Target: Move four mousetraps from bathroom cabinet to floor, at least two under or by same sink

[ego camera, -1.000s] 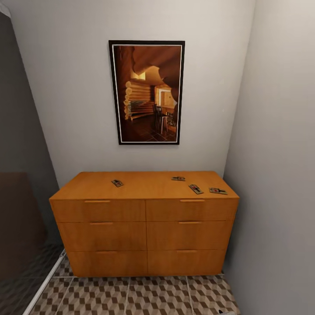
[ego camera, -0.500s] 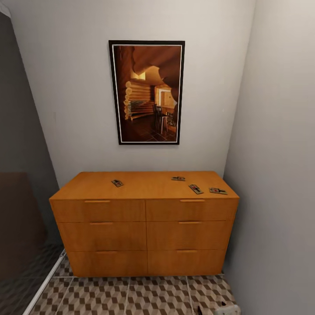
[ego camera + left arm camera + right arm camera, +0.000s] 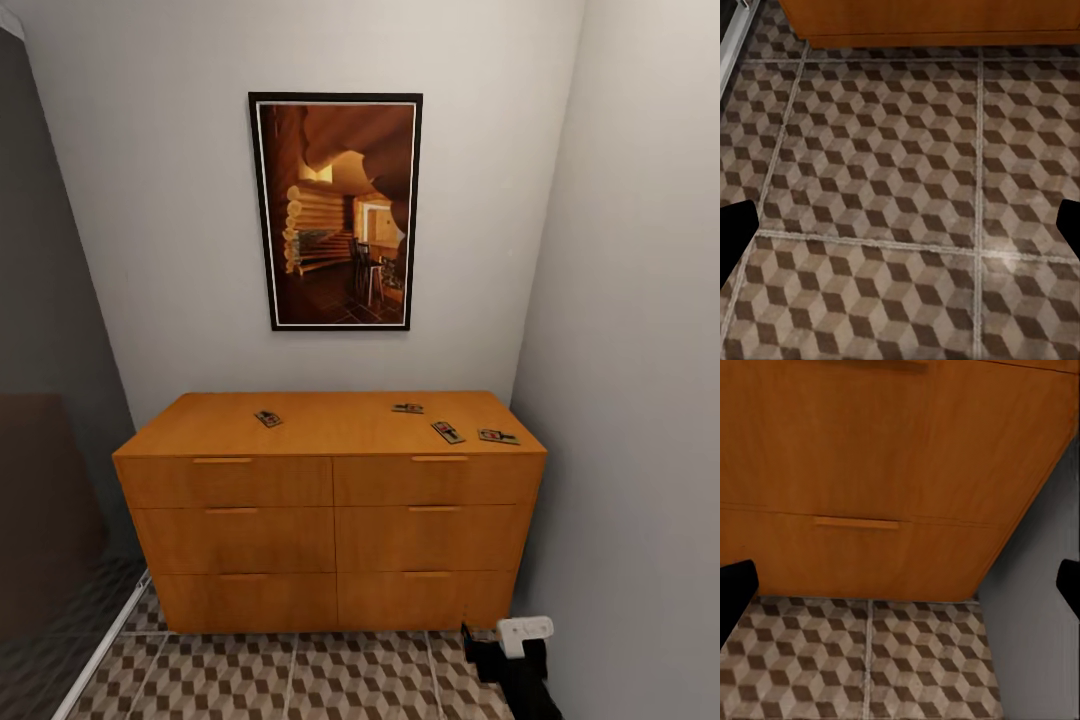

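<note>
Several mousetraps lie on the flat top of the orange-tan cabinet (image 3: 330, 520): one toward the left (image 3: 267, 418), and three at the right (image 3: 407, 408), (image 3: 447, 432), (image 3: 497, 436). My right gripper (image 3: 490, 650) shows low at the cabinet's bottom right corner, far below the traps. In the right wrist view the right gripper (image 3: 900, 585) is open and empty, facing the lower drawers (image 3: 855, 472). My left gripper (image 3: 900, 229) is open and empty over the cube-patterned bathroom floor (image 3: 885, 150). The bathroom sink is out of view.
A framed picture (image 3: 336, 210) hangs above the cabinet. A grey wall (image 3: 640, 400) stands close on the right, touching the cabinet's end. A dark glass panel with a white rail (image 3: 100, 645) runs along the left. Tiled floor (image 3: 300, 680) lies in front of the cabinet.
My right arm has risen into the head view at the lower right, climbing from the bottom edge to the cabinet's bottom corner. The traps and cabinet have not moved.
</note>
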Robot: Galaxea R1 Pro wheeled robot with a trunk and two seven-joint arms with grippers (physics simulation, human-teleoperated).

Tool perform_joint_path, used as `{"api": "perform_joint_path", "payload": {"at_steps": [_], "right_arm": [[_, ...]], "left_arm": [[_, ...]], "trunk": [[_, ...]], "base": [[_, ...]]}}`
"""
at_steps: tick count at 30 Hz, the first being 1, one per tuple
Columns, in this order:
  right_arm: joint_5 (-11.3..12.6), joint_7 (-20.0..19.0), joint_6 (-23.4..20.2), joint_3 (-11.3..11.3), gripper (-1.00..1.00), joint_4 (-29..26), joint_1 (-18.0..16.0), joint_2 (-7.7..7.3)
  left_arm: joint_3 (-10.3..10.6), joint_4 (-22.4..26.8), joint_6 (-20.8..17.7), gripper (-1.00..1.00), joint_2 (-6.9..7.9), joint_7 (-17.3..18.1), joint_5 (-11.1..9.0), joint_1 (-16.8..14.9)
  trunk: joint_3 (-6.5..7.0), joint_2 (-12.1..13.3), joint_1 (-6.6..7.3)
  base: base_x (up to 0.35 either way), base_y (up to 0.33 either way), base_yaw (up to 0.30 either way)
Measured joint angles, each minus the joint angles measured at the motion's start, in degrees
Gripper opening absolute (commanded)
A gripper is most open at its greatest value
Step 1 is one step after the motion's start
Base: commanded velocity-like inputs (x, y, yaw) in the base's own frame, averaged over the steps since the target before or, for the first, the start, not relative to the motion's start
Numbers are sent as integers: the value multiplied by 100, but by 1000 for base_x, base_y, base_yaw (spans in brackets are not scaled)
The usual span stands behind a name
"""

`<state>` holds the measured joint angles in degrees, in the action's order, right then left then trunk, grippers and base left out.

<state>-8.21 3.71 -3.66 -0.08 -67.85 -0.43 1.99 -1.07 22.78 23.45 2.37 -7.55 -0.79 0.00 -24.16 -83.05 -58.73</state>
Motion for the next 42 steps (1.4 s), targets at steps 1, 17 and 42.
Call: {"api": "perform_joint_path", "payload": {"at_steps": [1, 17, 42], "right_arm": [[1, 3, -110, 0, 100, -149, 0, 0], [8, -17, -1989, 0, 100, -1781, -865, 0], [39, -35, -3925, 14, 100, -1810, -3357, 11]], "left_arm": [[0, -1, 0, 100, 0, 0, 0, 0], [9, -7, 0, 100, -8, 0, -1, 0], [4, -108, 0, 100, -23, 7, 6, 0]], "trunk": [[0, 0, 0], [0, 0, 0], [0, 0, 0]], "base": [[0, 0, 0], [0, 0, 0], [0, 0, 0]]}}
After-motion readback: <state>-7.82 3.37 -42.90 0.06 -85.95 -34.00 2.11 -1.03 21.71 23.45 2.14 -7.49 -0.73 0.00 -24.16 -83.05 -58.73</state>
